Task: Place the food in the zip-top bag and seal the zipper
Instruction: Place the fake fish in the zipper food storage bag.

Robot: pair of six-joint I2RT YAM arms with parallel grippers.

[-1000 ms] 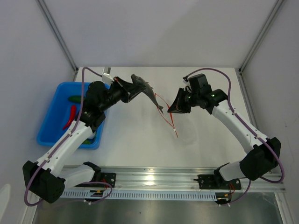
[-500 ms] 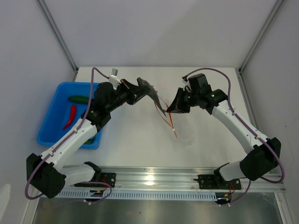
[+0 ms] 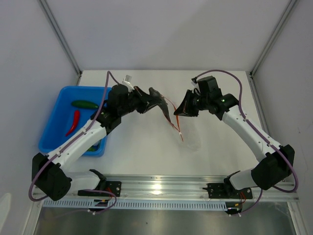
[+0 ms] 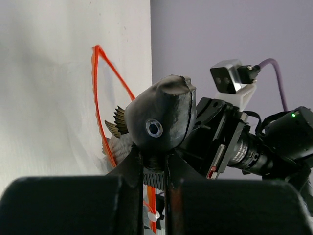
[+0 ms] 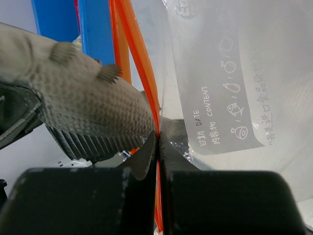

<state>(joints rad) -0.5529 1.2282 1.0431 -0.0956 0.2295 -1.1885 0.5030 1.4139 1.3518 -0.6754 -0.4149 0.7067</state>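
Toy fish now nearer zipper

— What is the right gripper doing?
— Its two dark fingers are pressed together, pinching the orange-red zipper of the clear bag. The zipper comes down from the top as two lines, only one of which runs to the pinch.
— And the bag itself?
— It spreads up and to the right of the fingers. It is crinkly, with a white label printed "DATE" and "CONTENT" beside small drawings and Chinese characters.
— Anything else?
— A grey toy fish, scaly with its fins showing, comes in from the left. Its end reaches the zipper just above the fingertips. Whether it is inside the mouth, I cannot tell. Behind it, at the top left, is a strip of blue tray.
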